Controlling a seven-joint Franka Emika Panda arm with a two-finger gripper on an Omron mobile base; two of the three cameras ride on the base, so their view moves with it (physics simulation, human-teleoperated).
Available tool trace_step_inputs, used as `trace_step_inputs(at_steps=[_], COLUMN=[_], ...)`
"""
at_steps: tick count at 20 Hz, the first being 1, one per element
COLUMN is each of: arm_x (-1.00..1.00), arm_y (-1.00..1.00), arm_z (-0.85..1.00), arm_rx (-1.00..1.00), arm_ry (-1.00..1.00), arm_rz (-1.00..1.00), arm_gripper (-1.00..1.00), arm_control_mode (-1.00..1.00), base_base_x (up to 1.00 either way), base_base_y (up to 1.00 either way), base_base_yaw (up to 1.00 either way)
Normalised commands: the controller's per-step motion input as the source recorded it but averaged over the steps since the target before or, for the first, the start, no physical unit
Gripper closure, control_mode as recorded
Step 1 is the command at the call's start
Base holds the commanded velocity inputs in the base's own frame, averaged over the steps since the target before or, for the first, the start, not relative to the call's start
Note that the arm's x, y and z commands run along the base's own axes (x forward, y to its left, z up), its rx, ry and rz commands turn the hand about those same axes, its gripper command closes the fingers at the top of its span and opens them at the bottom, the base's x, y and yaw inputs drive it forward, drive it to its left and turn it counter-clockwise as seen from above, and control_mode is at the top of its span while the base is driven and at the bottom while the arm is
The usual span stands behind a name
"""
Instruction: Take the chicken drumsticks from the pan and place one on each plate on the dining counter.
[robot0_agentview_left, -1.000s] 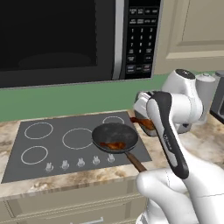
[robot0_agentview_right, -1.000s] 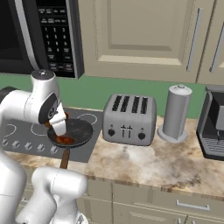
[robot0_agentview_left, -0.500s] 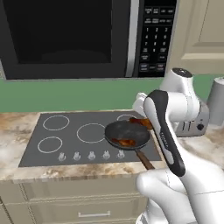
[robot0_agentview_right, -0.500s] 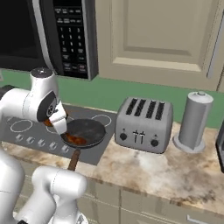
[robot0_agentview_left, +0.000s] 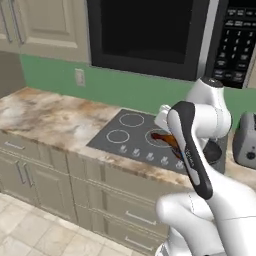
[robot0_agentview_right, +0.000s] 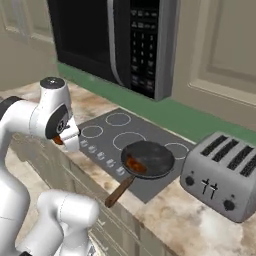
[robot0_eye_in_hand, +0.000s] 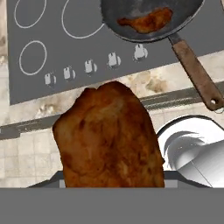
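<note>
Nearest to the hand camera, one reddish-brown glazed chicken drumstick (robot0_eye_in_hand: 109, 138) takes up the lower middle of the hand view, with its thick meaty end turned toward the lens. The gripper (robot0_agentview_right: 62, 138) is seen in the right base view at the end of the white arm, with a bit of this reddish-brown meat showing just under it; the jaws themselves show at both sides of the meat at the bottom of the hand view, and the way the piece hangs there tells me they are pinching it. This drumstick is lifted out over the front edge of the marbled beige stone bench (robot0_agentview_right: 200, 227), well apart from the pan. Further away, the flat dark grey cooktop with white burner rings (robot0_eye_in_hand: 48, 48) lies in the bench, and on it stands the round black frying pan with the long brown wooden handle (robot0_agentview_right: 161, 161), whose handle sticks out toward the robot. Inside the pan lies the second reddish-brown drumstick (robot0_eye_in_hand: 146, 21), not yet taken. Beside the pan, to the right in the right base view, stands a silver toaster with four slots (robot0_agentview_right: 220, 175), and above the cooktop hangs a black microwave oven (robot0_agentview_right: 112, 37). I judge that the task is at an early stage: the first piece is picked up and must be carried to a plate on the dining counter, and the second piece is left to fetch afterwards.
</note>
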Motion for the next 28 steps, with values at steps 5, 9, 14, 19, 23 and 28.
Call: trace_step_inputs(at_steps=[5, 9, 14, 19, 23, 28], arm_x=[0.0, 0.0, 0.0, 0.0, 0.0, 0.0], arm_y=[0.0, 0.0, 0.0, 0.0, 0.0, 0.0], arm_z=[0.0, 0.0, 0.0, 0.0, 0.0, 0.0], arm_rx=[0.0, 0.0, 0.0, 0.0, 0.0, 0.0], arm_ry=[0.0, 0.0, 0.0, 0.0, 0.0, 0.0], arm_rz=[0.0, 0.0, 0.0, 0.0, 0.0, 0.0], arm_gripper=[1.0, 1.0, 1.0, 1.0, 1.0, 1.0], arm_control_mode=[1.0, 1.0, 1.0, 1.0, 1.0, 1.0], base_base_x=[-0.04, 0.0, 0.12, 0.37, 0.73, 1.0], base_base_y=[0.0, 0.08, 0.14, 0.33, 0.35, 0.22], base_base_yaw=[0.86, 0.81, 0.85, 0.72, 0.52, 0.16])
